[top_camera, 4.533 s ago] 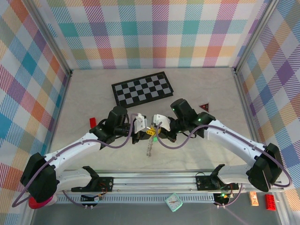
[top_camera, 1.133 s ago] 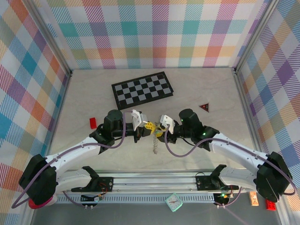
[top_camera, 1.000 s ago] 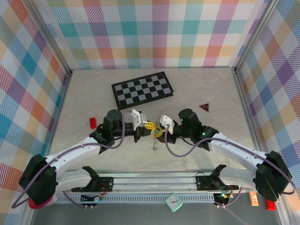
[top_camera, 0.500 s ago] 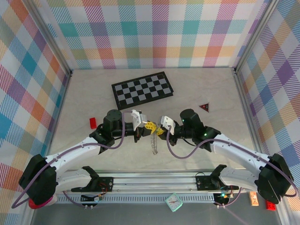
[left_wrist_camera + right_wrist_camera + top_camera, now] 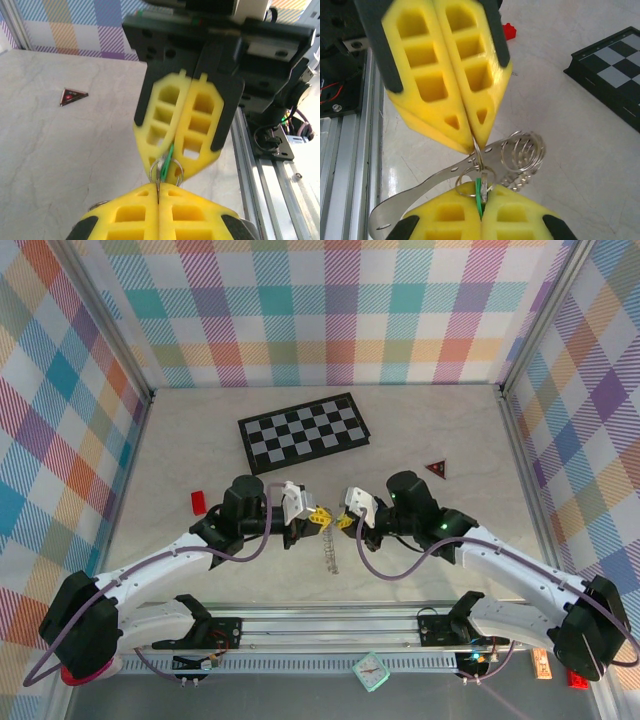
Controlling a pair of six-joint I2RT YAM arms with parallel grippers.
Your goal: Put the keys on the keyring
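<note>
My left gripper [image 5: 316, 517] is shut on the keyring [image 5: 165, 172], a thin silver wire loop pinched at the tips of its yellow pads [image 5: 125, 215]. Facing it tip to tip, my right gripper [image 5: 344, 521] is shut on a green key [image 5: 480, 192], which stands edge-on between its pads [image 5: 520, 217]. The green key [image 5: 168, 159] crosses the small ring right at the left gripper's tips. From the keyring [image 5: 479, 152] hang a perforated silver strip [image 5: 415, 192] and a wire coil [image 5: 522, 150], dangling over the table [image 5: 329, 552].
A black-and-white chessboard [image 5: 305, 428] lies behind the grippers. A dark red triangle [image 5: 435, 468] sits to the right and a small red block [image 5: 198, 502] to the left. The aluminium rail [image 5: 330, 625] runs along the near edge.
My right gripper has shut on the green key at the ring. Both grippers have shifted slightly, and the hanging metal has swung a little.
</note>
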